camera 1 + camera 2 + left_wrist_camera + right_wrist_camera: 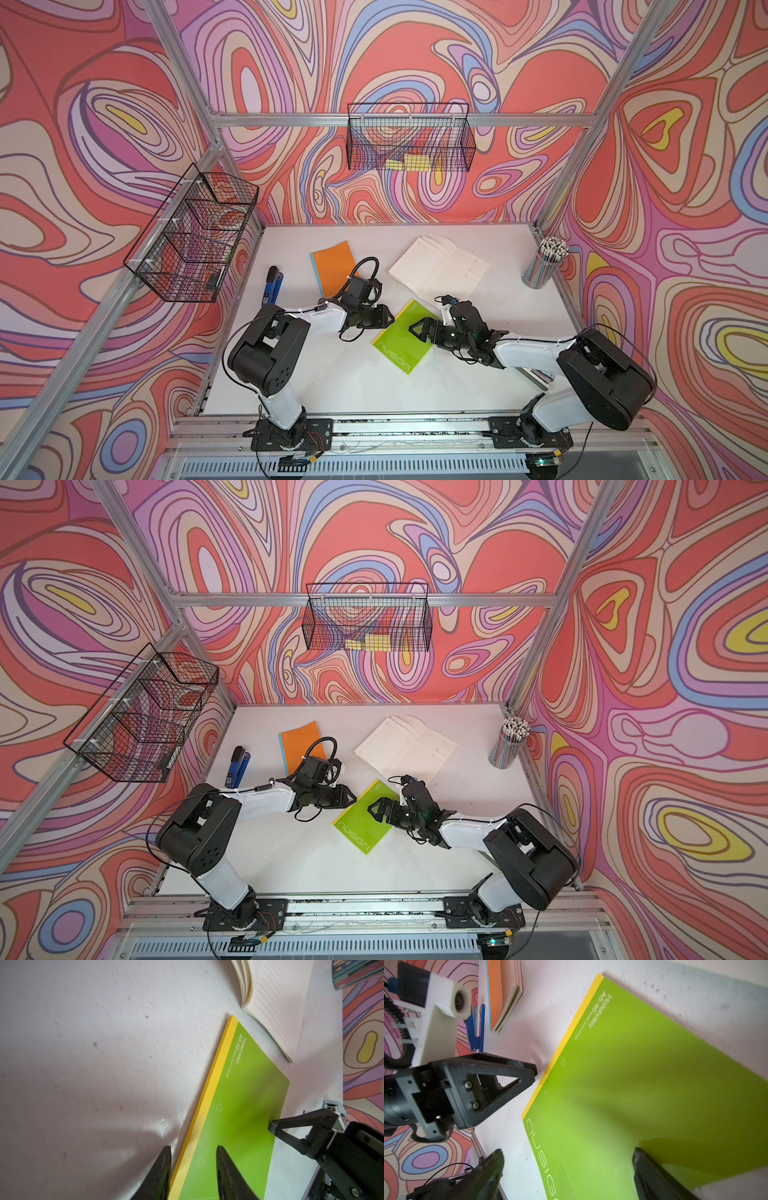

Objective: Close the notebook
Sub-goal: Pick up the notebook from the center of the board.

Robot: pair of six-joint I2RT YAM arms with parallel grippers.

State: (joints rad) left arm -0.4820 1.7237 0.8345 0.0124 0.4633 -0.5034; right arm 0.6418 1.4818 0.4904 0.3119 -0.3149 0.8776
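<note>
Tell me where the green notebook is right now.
In a top view the green notebook lies closed and flat between the left gripper and the right gripper, just in front of the open lined notebook.

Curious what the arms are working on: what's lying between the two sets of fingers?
A closed green notebook lies flat on the table between the left fingers and right fingers, seen in both top views and the left wrist view.
</note>
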